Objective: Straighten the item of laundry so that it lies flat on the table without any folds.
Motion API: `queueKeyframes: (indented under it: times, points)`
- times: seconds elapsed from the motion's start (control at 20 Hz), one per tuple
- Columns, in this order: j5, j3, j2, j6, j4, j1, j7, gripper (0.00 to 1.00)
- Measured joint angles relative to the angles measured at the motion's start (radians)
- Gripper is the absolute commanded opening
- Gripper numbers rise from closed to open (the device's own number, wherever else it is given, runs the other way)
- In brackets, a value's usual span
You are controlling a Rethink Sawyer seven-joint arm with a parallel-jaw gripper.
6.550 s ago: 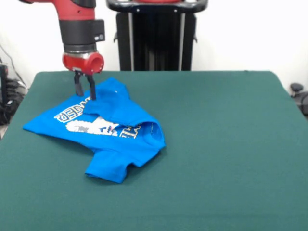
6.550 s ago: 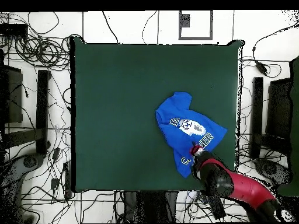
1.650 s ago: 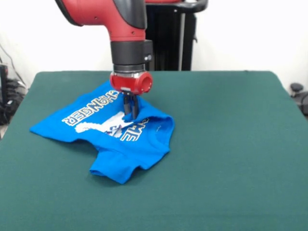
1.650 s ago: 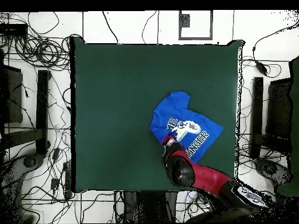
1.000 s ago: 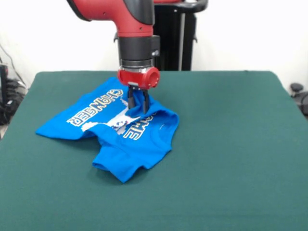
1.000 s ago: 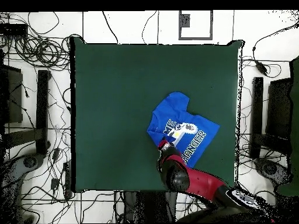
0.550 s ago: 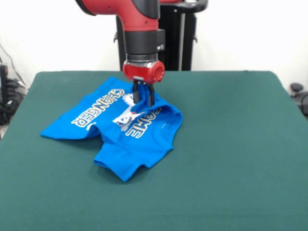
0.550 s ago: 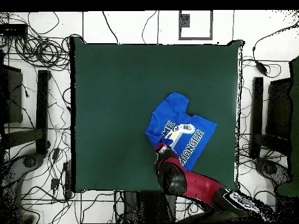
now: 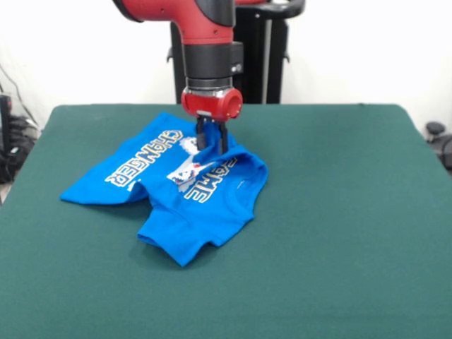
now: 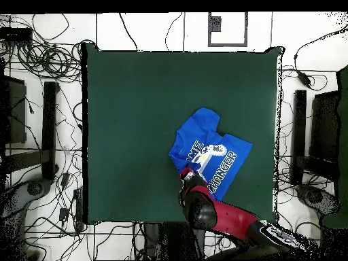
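The bright blue T-shirt (image 9: 185, 192) lies rumpled on the dark green table (image 9: 339, 212), left of centre, with white lettering showing and a sleeve folded toward the front. In the overhead view the shirt (image 10: 207, 146) lies toward the lower right of the table (image 10: 136, 122). My gripper (image 9: 211, 147) hangs from the red arm and is shut on a pinch of the shirt's far edge, lifting the cloth a little there. In the overhead view the gripper (image 10: 187, 175) is at the shirt's lower left edge.
The black pedestal (image 9: 233, 56) stands behind the table's far edge. Cables and stands (image 10: 41, 102) surround the table on the floor. The right half of the table in the front view is bare green felt.
My gripper has dragged the shirt to the right in the front view, holding its far edge throughout. The shirt's left corner has followed and the lettering has turned more upright.
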Motion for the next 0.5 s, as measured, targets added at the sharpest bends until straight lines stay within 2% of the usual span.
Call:
queueKeyframes:
  times: [0.5]
  points:
    - [0.004,0.004,0.02,-0.035,0.012,0.001,0.0,1.0]
